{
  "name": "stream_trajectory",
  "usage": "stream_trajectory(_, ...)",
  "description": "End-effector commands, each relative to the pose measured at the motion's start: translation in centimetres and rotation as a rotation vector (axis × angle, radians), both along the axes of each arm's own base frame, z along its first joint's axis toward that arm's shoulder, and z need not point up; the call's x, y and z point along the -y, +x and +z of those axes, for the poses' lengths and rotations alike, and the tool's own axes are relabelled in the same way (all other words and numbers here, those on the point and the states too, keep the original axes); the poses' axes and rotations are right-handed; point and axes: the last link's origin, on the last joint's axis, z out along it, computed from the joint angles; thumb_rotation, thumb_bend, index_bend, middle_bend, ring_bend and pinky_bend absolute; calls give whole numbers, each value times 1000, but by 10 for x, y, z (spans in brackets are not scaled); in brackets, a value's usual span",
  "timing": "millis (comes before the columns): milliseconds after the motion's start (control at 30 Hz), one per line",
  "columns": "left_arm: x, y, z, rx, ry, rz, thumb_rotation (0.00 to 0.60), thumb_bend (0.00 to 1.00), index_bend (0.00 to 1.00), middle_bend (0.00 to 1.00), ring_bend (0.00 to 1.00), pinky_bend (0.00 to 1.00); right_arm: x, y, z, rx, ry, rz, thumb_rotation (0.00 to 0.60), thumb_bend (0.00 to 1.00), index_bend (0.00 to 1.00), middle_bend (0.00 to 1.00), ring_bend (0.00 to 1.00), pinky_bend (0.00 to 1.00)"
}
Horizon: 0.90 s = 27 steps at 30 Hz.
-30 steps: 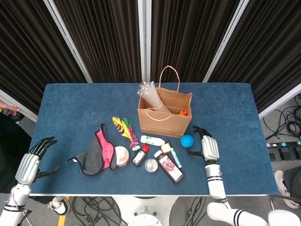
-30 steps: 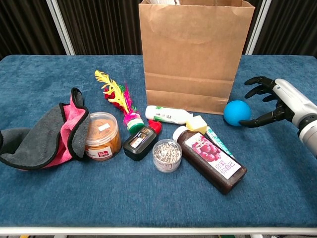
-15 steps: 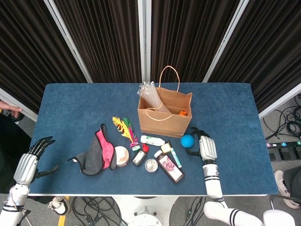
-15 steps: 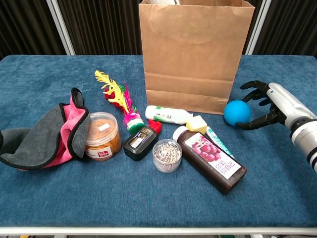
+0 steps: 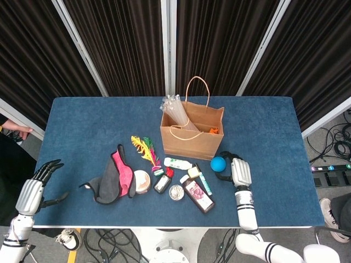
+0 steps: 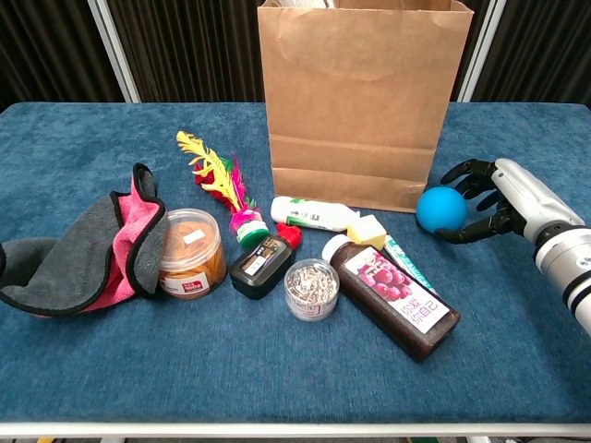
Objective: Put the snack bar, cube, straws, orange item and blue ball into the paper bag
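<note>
At about four o'clock from the brown paper bag (image 6: 362, 101), the right hand (image 6: 499, 203) has closed in on the small blue ball (image 6: 440, 209), its fingers now cupped around the ball's far side where a second ago they stood apart from it. The ball rests on the blue table (image 6: 517, 369), so I judge a grasp is forming, not finished; the left hand (image 5: 36, 186) hangs open and empty at the table's eight o'clock corner.

Probably lab – black curtains (image 5: 115, 44), floor cables (image 5: 334, 145), blue-clothed table (image 5: 82, 126).
</note>
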Motion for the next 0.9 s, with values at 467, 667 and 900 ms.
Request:
stream_trajectory(467,-1,2,-1,5,-2,-4,600,240,241,232,151,238,-11,2,34,14,-93,55,600,182,410,440,334,406)
stream_trajectory(667,-1,4,-3,12,-13,-10,600,241,241,232,152,239,-27,17,101,33,-261,170,600,183,413,443,336,408)
stream_trajectory(900,-2,10,-6,17,-16,-26,600,240,241,232,151,238,-32,51,176,15,-456,319,600,183,416,447,339,413)
